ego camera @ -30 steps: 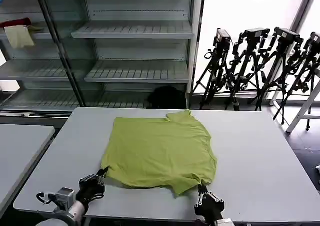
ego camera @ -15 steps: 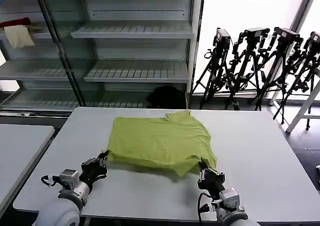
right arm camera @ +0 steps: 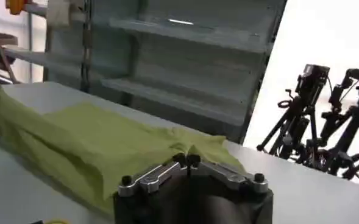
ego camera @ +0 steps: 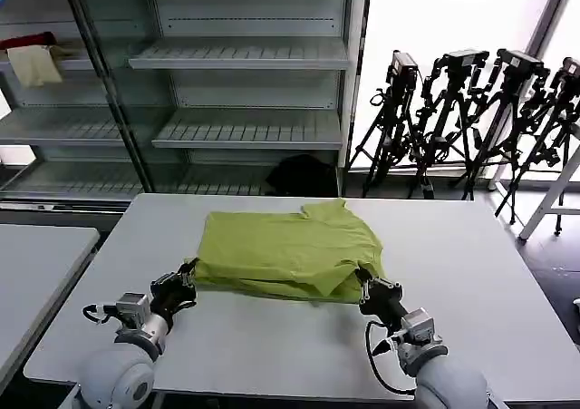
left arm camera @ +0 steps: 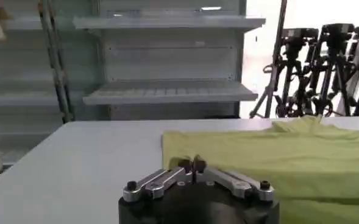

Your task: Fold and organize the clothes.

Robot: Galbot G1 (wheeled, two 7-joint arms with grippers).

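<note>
Folding stage: the lime yellow-green T-shirt (ego camera: 285, 255) lies plain side up near the middle of the bench (ego camera: 471, 282), its near side edge lifted off the surface and carried toward the far side edge, so a first lengthwise fold looks about halfway over
Left gripper: the left gripper (ego camera: 184, 279) sits at the shirt's near left corner, fingers pressed together on the hem; the left wrist view shows the tips (left arm camera: 192, 163) meeting with fabric right at them
Right gripper: the right gripper (ego camera: 366, 285) pinches the near right corner the same way, its closed tips (right arm camera: 187, 160) against the raised cloth in the right wrist view
Done so far: both corners gripped, front edge raised, near part beginning to double over the far part
Left to do: by my judgement, laying the near side edge down near the far one, releasing, then further folds to make a compact stack; sleeves look not yet tucked
Surface: pale grey, matte, flat; a second grey bench (ego camera: 36, 264) stands just beside it on the robot's left
Room: metal shelving (ego camera: 245, 60) behind, with a red cloth (ego camera: 27, 40) and a cream cloth (ego camera: 34, 64) on an upper shelf; a row of black camera tripods (ego camera: 471, 119) stands by a bright window on the right
</note>
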